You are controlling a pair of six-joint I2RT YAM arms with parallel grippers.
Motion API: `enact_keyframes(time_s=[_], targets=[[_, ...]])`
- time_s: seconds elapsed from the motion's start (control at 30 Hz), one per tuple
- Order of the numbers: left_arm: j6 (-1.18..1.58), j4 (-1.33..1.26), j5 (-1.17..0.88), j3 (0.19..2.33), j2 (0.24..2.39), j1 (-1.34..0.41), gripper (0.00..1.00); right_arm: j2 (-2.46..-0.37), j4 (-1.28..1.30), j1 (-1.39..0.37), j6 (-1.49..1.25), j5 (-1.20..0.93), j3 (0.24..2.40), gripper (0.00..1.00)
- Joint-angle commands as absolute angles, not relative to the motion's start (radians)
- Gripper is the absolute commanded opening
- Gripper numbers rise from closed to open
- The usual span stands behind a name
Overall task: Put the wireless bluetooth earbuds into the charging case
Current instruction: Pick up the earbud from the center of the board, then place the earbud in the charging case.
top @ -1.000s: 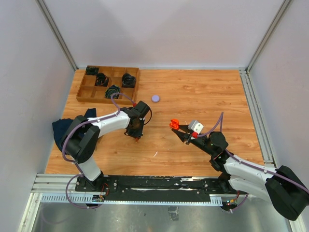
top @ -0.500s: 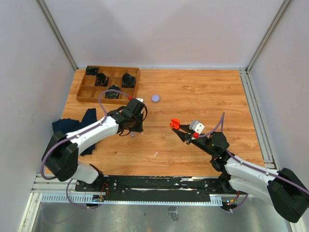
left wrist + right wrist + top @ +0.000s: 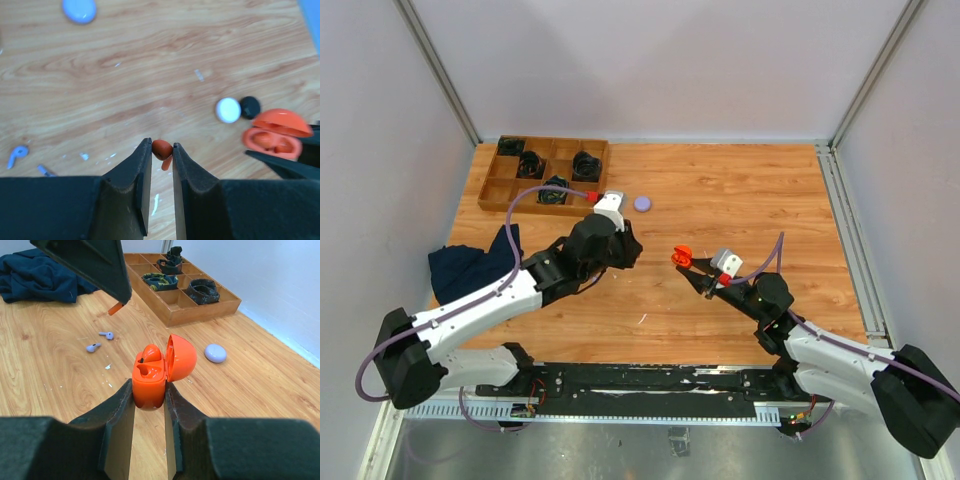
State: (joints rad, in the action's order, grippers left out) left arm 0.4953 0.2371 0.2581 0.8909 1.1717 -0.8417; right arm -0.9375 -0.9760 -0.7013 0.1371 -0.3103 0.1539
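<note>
Pinching an orange bud, the left gripper hung near the open case, itself clamped in the right gripper.

The right tool pinches an open orange charging case.

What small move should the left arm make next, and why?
Probably bring the orange earbud across to the orange case: the left gripper is shut on the bud, off to one side, while the right gripper holds the case open and upright.
</note>
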Motion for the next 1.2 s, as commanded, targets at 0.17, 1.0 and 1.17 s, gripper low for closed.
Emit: enact_keyframes(time_s=[0.17, 1.0, 1.17], targets=[[0.406, -0.113, 0.299, 0.829, 1.111, -0.974, 0.14, -0.939, -1.063, -0.716, 0.105, -0.307, 0.175, 0.09], [0.234, -0.543, 0.197, 0.725, 1.203, -1.095, 0.14, -0.892, -1.105, -0.716, 0.021, -0.295, 0.170, 0.09], [0.224, -0.558, 0.213, 0.715, 1.213, -1.099, 0.14, -0.877, -1.105, -0.716, 0.021, -0.294, 0.166, 0.09]])
